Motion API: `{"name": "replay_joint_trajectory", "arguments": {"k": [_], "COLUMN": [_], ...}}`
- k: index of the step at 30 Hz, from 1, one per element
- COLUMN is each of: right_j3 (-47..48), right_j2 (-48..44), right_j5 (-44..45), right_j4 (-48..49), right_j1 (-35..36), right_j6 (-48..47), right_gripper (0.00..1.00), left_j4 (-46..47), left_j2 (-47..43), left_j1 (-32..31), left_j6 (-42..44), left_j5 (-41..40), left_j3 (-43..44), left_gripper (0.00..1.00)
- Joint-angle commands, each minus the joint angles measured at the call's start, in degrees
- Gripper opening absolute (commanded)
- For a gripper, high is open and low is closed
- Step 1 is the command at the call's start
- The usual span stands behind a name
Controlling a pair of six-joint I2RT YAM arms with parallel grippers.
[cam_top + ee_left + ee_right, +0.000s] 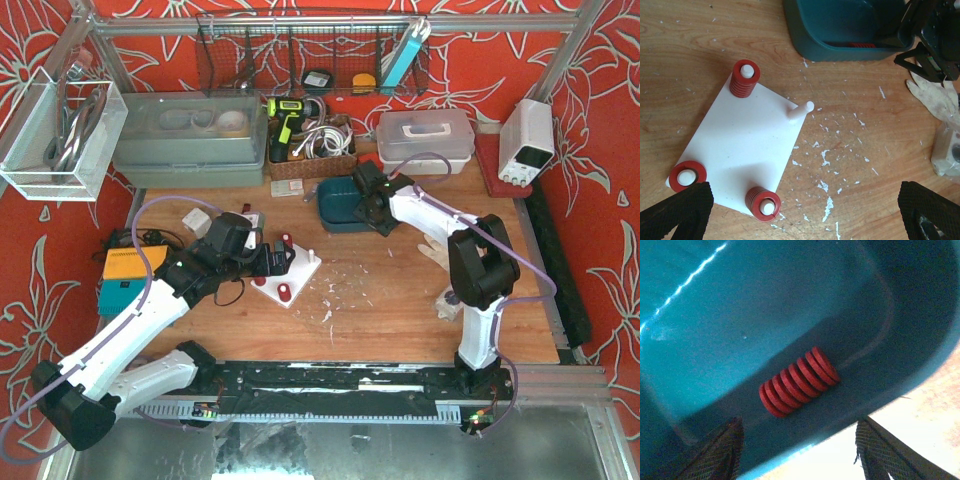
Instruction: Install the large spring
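Note:
The large red spring [800, 381] lies on its side on the floor of the teal bin [765, 300], near its wall. My right gripper [800, 452] reaches into that bin [335, 210], open, fingers either side of the spring and not touching it. A white plate [745, 145] carries three red springs [744, 79] [687, 176] [763, 203] on pegs, plus one bare white peg [801, 111]. My left gripper [805, 212] hovers open over the plate's [300, 278] left edge, holding nothing. In the left wrist view the bin's spring [860, 45] shows as a red sliver.
A white glove [432, 248] lies right of the bin, and a small pale block [947, 155] sits by it. Storage boxes [190, 140] and a wicker basket [312, 160] line the back. An orange device [125, 272] sits at the left edge. White flecks dot the wood.

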Motion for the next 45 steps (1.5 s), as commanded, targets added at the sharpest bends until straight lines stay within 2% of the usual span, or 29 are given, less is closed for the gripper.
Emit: {"name": "replay_joint_trajectory", "arguments": {"k": [1, 7, 15, 22, 31, 38, 45], "right_j3": [1.90, 2.44, 1.68, 4.76, 7.09, 9.54, 10.88], "right_j2": [3.57, 4.77, 3.48, 4.20, 5.25, 8.26, 8.72], "right_j5": [-0.35, -0.70, 0.04, 0.76, 1.90, 2.50, 3.40], "right_j4": [1.63, 1.70, 1.83, 0.69, 0.12, -1.83, -1.62], "right_j1": [-0.65, -1.47, -2.19, -3.23, -3.87, -4.75, -5.19], "right_j6": [1.96, 2.14, 0.28, -6.11, -13.18, -17.64, -19.61], "right_gripper": [0.63, 0.49, 0.38, 0.24, 0.21, 0.12, 0.12], "left_j4": [-0.47, -0.22, 0.57, 1.20, 0.99, 0.50, -0.08], "left_j2": [-0.63, 0.11, 0.88, 1.22, 0.79, 0.43, -0.43], "left_j1": [0.22, 0.22, 0.22, 0.22, 0.22, 0.22, 0.22], "left_j6": [1.04, 0.98, 1.32, 1.43, 2.08, 2.47, 3.08], "left_j5": [-0.28, -0.21, -0.39, -0.35, -0.99, -1.52, -2.36], "left_j3": [-0.40, -0.30, -0.01, -0.34, -0.44, -0.50, -0.66], "left_gripper": [1.00, 1.00, 1.00, 1.00, 1.00, 1.00, 1.00]}}
